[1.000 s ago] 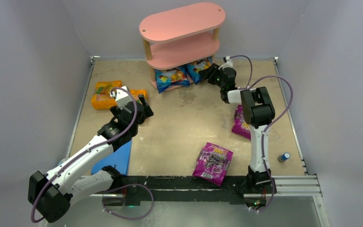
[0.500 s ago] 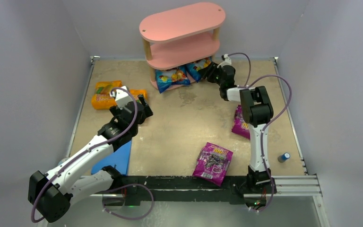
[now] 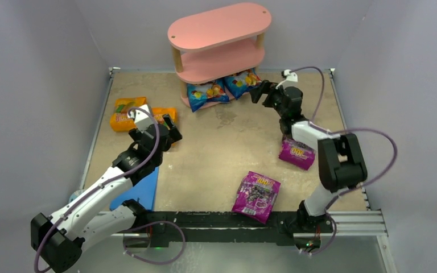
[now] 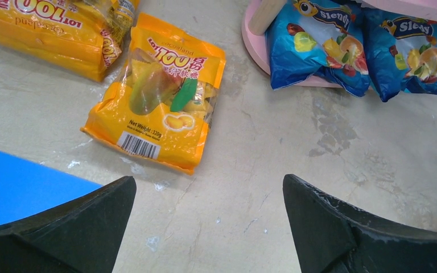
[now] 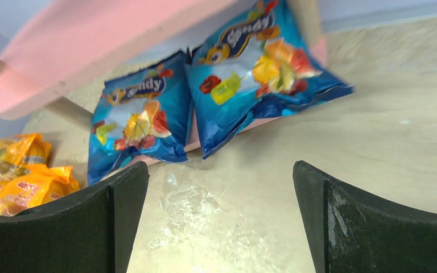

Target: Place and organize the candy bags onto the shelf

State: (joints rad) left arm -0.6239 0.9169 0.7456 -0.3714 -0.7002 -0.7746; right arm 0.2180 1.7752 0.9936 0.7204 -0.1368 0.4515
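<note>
Two glossy blue fruit-print candy bags point(image 3: 207, 92) side by side on bottom board of pink three-tier shelf point(image 3: 219, 25), right claw point(image 5: 221, 166) wide, empty, near them, left claw point(image 4: 207, 181) wide, empty, near glossy orange candy bag point(image 4: 159, 114) on surface point(image 3: 227, 142).

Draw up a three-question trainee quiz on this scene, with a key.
1. True or false: both blue bags rest on the bottom tier of the shelf.
2. How many bags lie on the table, off the shelf?
3. The right tool is: A) shut on a bag; B) open and empty; C) out of view.
Key: 1 true; 2 four: two orange bags, two purple bags; 3 B.
</note>
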